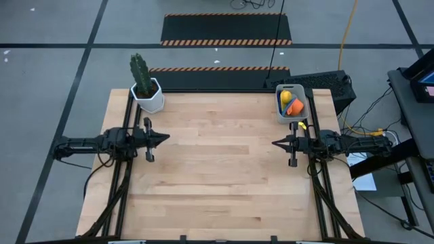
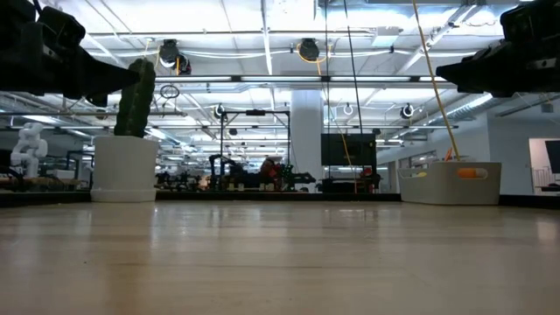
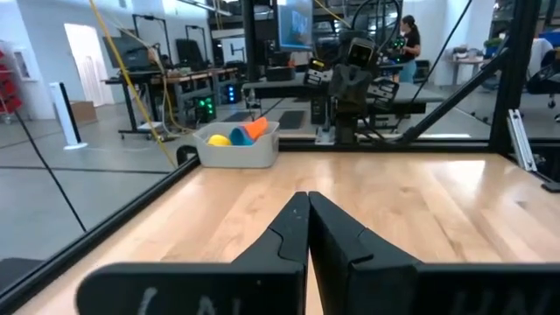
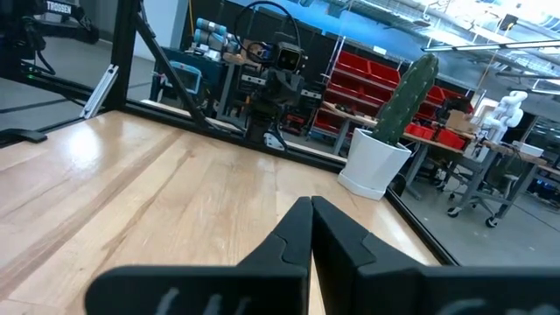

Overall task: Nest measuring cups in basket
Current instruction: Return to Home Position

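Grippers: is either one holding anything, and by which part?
Nothing is held. The left gripper and right gripper are both empty, jaws shut. The measuring cups lie in the basket, clear of both.

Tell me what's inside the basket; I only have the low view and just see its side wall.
Observer: The high view shows measuring cups in the basket, yellow and orange on top.
Operator: Where are the arms?
Observer: Left gripper is over the left side of the table, right gripper over its right side, tips facing each other.
Operator: Holding anything?
Observer: No; the wrist views show left fingers and right fingers shut together, empty.
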